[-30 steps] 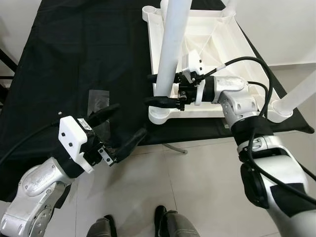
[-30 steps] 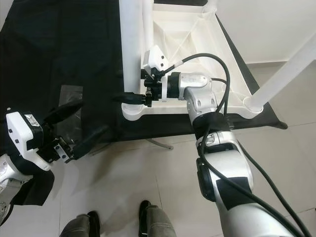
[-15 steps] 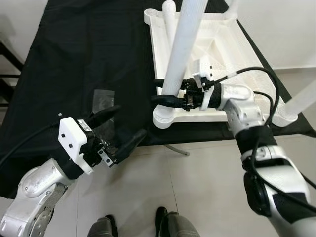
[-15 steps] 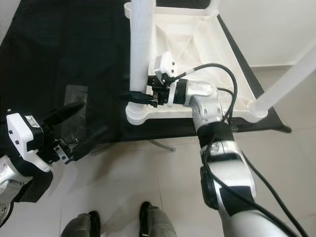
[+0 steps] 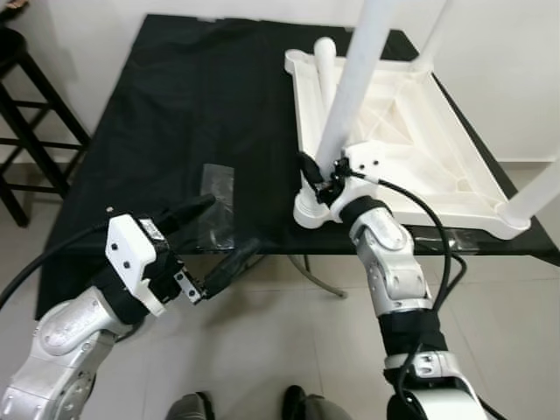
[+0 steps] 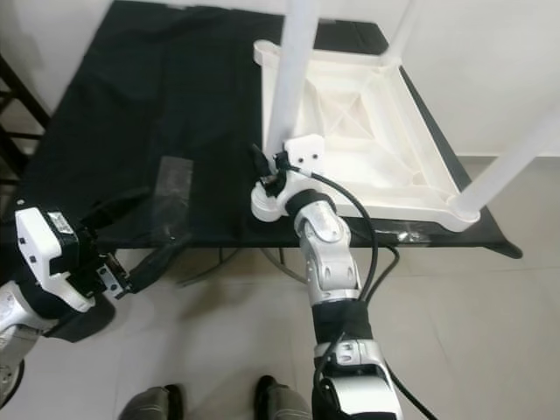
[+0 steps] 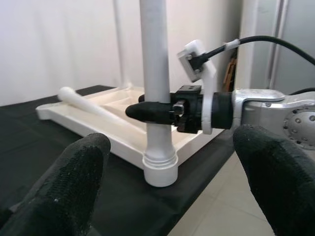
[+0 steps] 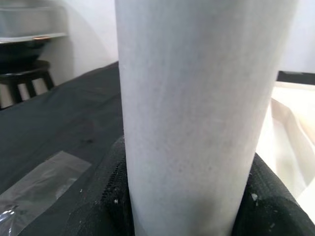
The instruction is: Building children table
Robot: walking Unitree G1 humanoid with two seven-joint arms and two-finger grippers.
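The right gripper has its jaws clamped around the white table leg, low on the shaft just above the corner socket that the leg stands in. One black finger wraps across the front of the leg. The leg rises upright from the near left corner of the upturned white tabletop, which lies underside up on the counter, a surface covered in black cloth. Two more legs stand at the tabletop's far and right corners, and a loose white leg lies inside the frame near its far left corner.

The left gripper hovers at the counter's near edge, well apart from the tabletop, its jaws spread wide and holding nothing. Just beyond its fingers a clear plastic bag lies flat on the cloth. A black stool stands on the floor to the left of the counter.
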